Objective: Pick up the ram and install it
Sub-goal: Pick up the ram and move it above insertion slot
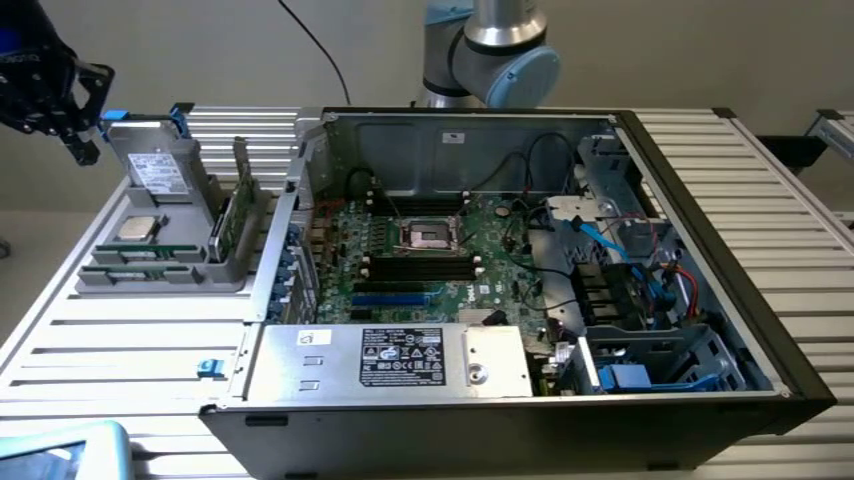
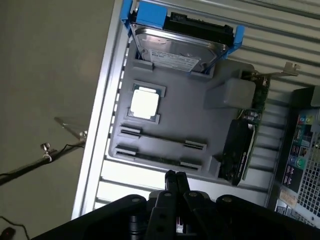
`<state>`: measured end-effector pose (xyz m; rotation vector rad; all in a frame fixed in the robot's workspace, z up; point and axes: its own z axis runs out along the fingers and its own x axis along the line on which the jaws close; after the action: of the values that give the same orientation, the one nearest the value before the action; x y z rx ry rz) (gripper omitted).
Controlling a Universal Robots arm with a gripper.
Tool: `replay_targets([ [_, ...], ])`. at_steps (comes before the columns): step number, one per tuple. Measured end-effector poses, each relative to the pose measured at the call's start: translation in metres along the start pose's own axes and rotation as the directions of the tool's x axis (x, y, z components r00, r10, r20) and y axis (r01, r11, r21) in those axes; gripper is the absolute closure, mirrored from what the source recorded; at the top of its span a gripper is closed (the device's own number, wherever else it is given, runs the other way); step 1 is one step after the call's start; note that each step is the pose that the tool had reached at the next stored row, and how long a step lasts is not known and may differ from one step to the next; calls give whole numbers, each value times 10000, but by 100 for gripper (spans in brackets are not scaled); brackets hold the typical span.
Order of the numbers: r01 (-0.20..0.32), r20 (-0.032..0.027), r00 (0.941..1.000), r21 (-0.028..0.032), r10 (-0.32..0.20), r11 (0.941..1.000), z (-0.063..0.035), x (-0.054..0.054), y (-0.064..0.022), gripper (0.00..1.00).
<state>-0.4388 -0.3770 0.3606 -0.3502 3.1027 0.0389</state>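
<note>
The ram (image 1: 134,256) is a thin green stick resting on edge in a slot of the grey parts holder (image 1: 187,262), at the exterior view's left of the open computer case. In the wrist view the ram (image 2: 150,158) shows edge-on as a narrow line, in the holder (image 2: 200,125) slot nearest my fingertips. A second thin stick (image 2: 162,139) sits in the slot beside it. My gripper (image 1: 83,148) hangs well above the holder's near side. Its fingers are pressed together with nothing between them, and the gripper (image 2: 176,176) is clear of the ram.
The holder also carries a silver processor (image 2: 145,104), a hard drive (image 2: 175,47) in a blue bracket, and an upright expansion card (image 2: 240,150). The case holds the motherboard (image 1: 414,250) with dark memory slots (image 1: 420,266) below the processor socket. A power supply (image 1: 394,355) sits at the case's front.
</note>
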Motion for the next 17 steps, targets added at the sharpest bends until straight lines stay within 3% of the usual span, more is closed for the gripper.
replay_targets([
  [5, 909, -21, 9959, -20, -909, 9959, 0, 0, 0, 89],
  [9, 1637, -36, 9865, -38, -1637, 9865, 0, 0, 0, 89],
  [13, 2340, -48, 9722, -57, -2341, 9722, 1, 0, 0, 89],
  [17, 3044, -59, 9525, -76, -3045, 9525, 2, 0, 0, 89],
])
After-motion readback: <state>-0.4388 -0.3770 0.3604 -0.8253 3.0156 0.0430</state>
